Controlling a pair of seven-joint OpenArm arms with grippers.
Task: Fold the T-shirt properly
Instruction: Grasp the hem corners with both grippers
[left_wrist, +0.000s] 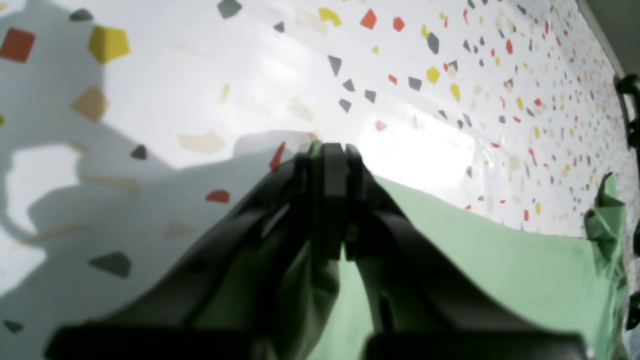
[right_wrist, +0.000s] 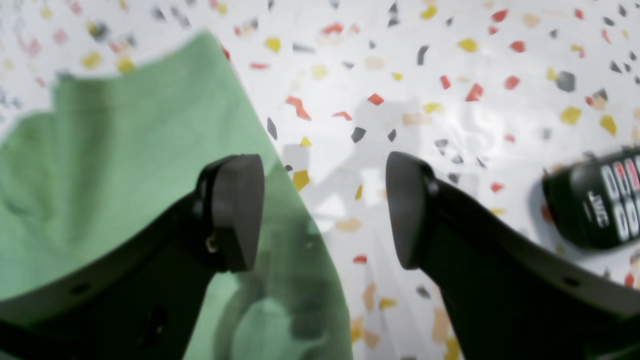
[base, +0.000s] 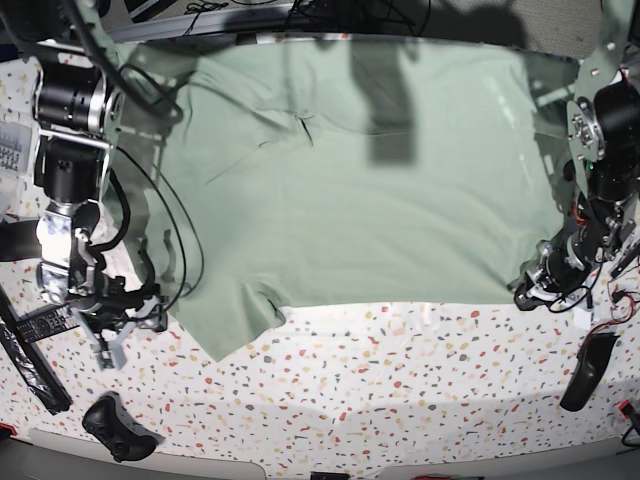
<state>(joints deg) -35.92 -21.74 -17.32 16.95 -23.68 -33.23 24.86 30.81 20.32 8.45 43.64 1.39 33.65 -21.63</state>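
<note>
- Two black jaws of the left gripper (left_wrist: 332, 150) press together in the left wrist view, pinching the green cloth of the T-shirt (left_wrist: 500, 270) at its edge; the fabric stretches taut away to the right across the speckled table (left_wrist: 250, 65), ending in a bunched corner at the far right.
- Wide apart stand the jaws of the right gripper (right_wrist: 325, 210) in the right wrist view, with nothing between them; one pad hangs over the T-shirt (right_wrist: 110, 165), the other over bare speckled table (right_wrist: 400, 65). A black remote control (right_wrist: 595, 200) lies on the table to the right.
- From the base view, the T-shirt (base: 380, 190) lies spread flat across the far half of the table (base: 400, 380), a sleeve pointing toward the near left. The left gripper (base: 527, 293) sits at the shirt's near right corner; the right gripper (base: 110, 345) hovers just off the near left sleeve. A black computer mouse (base: 118, 428) rests near the front edge.
</note>
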